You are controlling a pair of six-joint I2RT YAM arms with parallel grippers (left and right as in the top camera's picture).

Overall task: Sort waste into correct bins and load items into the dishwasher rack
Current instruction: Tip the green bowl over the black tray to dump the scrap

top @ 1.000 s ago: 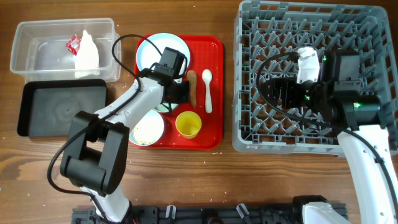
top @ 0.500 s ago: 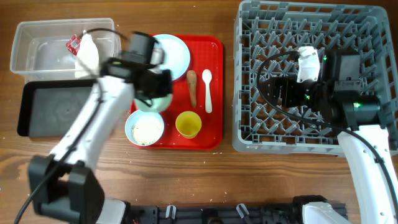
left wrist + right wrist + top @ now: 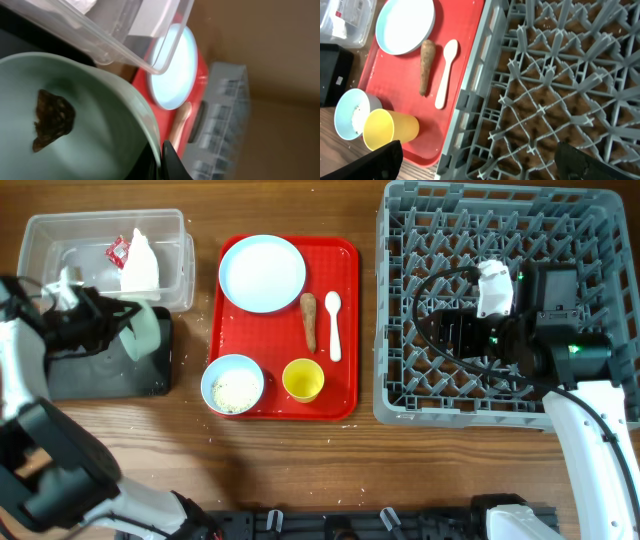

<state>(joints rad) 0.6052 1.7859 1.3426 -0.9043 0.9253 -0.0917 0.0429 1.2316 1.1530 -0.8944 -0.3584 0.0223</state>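
My left gripper (image 3: 122,323) is shut on the rim of the pale green bowl (image 3: 146,333) and holds it tilted over the black tray (image 3: 100,370). In the left wrist view the fingers (image 3: 167,159) pinch the bowl's rim (image 3: 135,105), and a small brown food lump (image 3: 52,120) lies inside. The clear tub (image 3: 60,255) holds the crumpled white wrapper (image 3: 138,265). My right gripper (image 3: 440,330) is open and empty above the grey dishwasher rack (image 3: 500,395). In the right wrist view its gripper (image 3: 480,170) hangs over the rack (image 3: 545,90).
The red tray (image 3: 345,395) carries the light blue plate (image 3: 262,272), the brown sausage stick (image 3: 310,320), the white spoon (image 3: 333,325), a light blue bowl of rice (image 3: 233,385) and the yellow cup (image 3: 303,380). A few rice grains lie on the wood.
My left arm has lifted the pale green bowl off the red tray and carried it left, to above the black tray. The right arm has not moved.
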